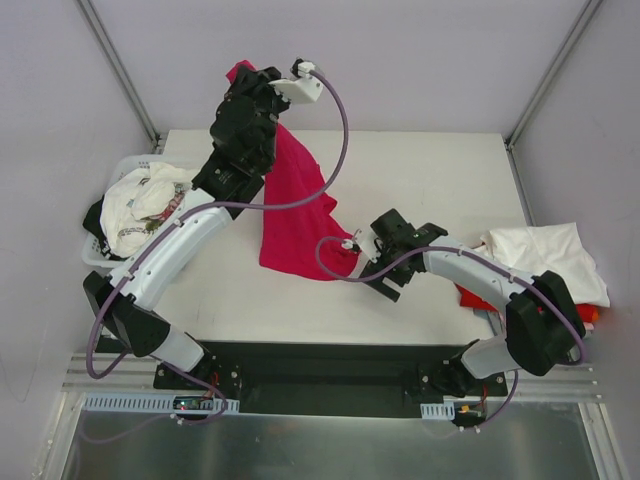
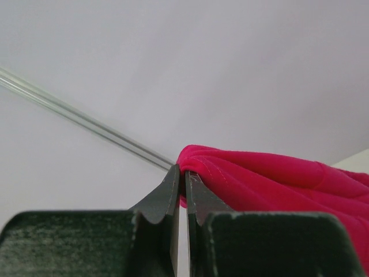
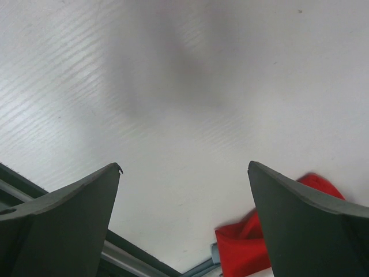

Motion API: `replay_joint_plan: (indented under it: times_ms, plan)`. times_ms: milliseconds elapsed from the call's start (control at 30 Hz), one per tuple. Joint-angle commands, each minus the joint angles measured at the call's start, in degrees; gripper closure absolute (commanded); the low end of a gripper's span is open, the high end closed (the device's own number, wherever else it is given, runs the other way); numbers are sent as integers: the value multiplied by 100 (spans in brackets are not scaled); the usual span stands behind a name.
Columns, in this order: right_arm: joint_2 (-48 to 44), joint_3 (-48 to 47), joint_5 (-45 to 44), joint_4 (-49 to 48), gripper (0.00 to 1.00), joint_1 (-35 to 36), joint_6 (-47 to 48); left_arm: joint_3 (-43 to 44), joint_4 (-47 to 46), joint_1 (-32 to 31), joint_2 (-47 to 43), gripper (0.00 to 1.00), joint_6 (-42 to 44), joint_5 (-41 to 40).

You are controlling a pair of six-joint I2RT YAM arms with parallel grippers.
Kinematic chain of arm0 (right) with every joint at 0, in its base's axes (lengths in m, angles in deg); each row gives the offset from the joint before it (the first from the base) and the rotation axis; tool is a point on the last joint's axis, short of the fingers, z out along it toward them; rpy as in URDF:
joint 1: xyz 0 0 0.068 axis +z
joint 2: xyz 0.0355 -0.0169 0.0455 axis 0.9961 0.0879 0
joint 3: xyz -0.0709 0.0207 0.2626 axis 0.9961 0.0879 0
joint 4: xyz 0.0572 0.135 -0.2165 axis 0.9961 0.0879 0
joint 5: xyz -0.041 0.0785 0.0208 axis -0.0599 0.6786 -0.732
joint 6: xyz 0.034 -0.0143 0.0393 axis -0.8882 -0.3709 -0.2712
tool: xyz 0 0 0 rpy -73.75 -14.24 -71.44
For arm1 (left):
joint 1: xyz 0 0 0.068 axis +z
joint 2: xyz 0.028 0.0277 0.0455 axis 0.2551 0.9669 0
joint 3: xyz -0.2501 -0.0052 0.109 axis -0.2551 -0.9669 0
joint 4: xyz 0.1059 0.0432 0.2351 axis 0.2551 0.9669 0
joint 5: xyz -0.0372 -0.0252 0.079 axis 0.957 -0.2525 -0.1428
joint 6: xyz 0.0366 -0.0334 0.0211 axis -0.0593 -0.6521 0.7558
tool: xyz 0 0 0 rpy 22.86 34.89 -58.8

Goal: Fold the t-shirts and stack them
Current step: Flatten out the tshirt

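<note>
On the tabletop: a white surface, bare over its far right part. Close up it shows fine parallel ribs and a soft grey shadow.
Room: pale lilac walls stand on three sides of the tabletop. Slanting metal posts rise at its far corners. A black rail at its near edge carries both arm bases.
Basket: white plastic, at the tabletop's left edge. It holds a crumpled printed shirt, with a dark shirt at its outer side.
Crimson shirt: hangs from above the tabletop's far left part down to its middle, where the lower hem lies on the surface.
Left pincer: raised above the tabletop's far edge, fingers pressed together on a bunched edge of the crimson shirt. The left wrist view shows the cloth pinched right at the tips.
Right pincer: low over the tabletop's middle, just beside the crimson shirt's lower right corner. Its fingers are spread wide with bare surface and some red cloth between them. Whether a finger touches the cloth cannot be told.
White shirt: lies loosely folded at the tabletop's right edge.
Red shirt: under the white shirt, its edge showing toward the tabletop's near side.
</note>
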Motion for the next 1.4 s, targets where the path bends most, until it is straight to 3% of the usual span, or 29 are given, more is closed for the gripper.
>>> replay_joint_plan:
  times_ms: [0,433,733,833,1100,1367]
  plan:
    - [-56,-13,-284,-167,1,35,-61,-88,-652,52,29,100,501,-242]
    - [-188,-170,-152,-158,1,148,9,-1142,-740,-71,-182,100,395,-190]
    - [190,-768,-670,-457,1,281,141,-1758,-442,-71,-234,100,-316,-120]
    - [234,-847,-706,-527,1,281,167,-1951,-581,-36,-209,100,-169,-146]
    - [585,-1278,-723,-475,1,298,202,-1690,-1013,333,309,100,35,-58]
    - [1103,-2077,-530,-264,1,430,334,-1048,-706,650,1144,95,-272,-49]
